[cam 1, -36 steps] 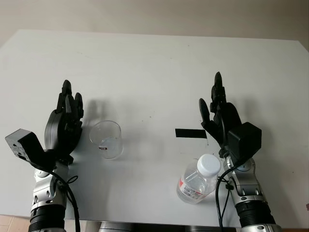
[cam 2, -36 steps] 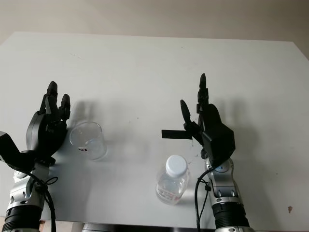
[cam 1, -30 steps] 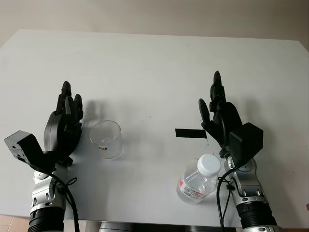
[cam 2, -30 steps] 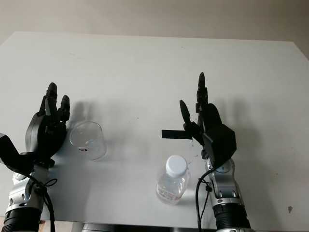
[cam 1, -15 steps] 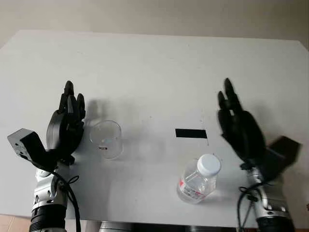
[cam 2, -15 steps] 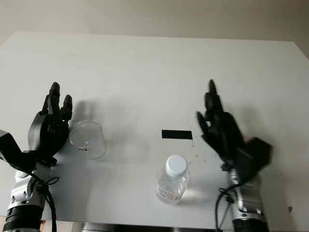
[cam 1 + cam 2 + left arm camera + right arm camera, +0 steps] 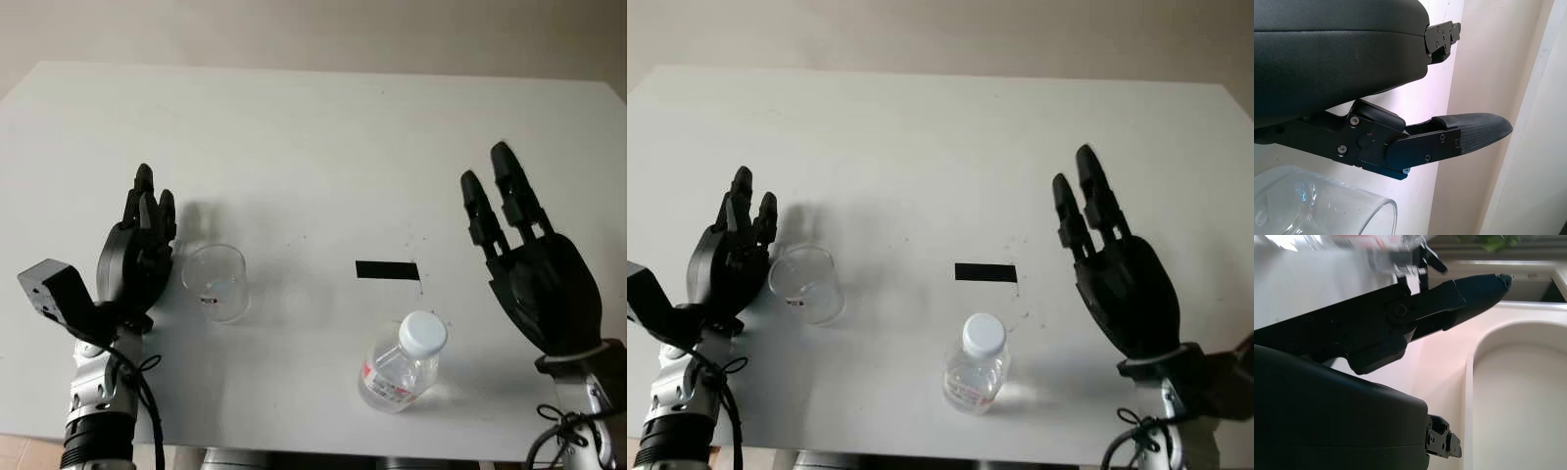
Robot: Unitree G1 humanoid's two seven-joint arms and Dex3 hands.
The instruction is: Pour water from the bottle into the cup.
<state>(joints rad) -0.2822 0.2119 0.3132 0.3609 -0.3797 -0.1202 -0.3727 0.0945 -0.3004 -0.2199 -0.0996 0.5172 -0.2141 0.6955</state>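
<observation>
White surface (image 7: pixel 313 137) w/ three things on it. Clear cup (image 7: pixel 216 282) stands upright at approx 8 o'clock from the surface's centre, looks empty. Clear bottle (image 7: pixel 400 364) w/ white cap still on stands at approx 5 o'clock, near the front edge, red-and-white label low on its side. Black tape strip (image 7: pixel 387 270) lies flat btwn them, at approx 11 o'clock from the bottle and well apart from the cup.

Left hand (image 7: pixel 137 257) is just beside the cup at its 9 o'clock, palm toward it, fingers (image 7: pixel 147 201) straight and pointing to 12 o'clock, close together, holding nothing. Can't tell from the head views if it touches the glass; in the left wrist view the cup rim (image 7: pixel 1327 205) sits just under one finger (image 7: pixel 1469 132) w/ a gap showing.

Right hand (image 7: pixel 534 269) is raised at approx 2 o'clock from the bottle, clear of it, palm open, holding nothing. Its fingers (image 7: pixel 505 196) are straight, pointing to approx 11 o'clock, w/ small gaps btwn them. In the right wrist view the bottle (image 7: pixel 1376 249) shows blurred beyond one finger (image 7: pixel 1469 289), not touched.
</observation>
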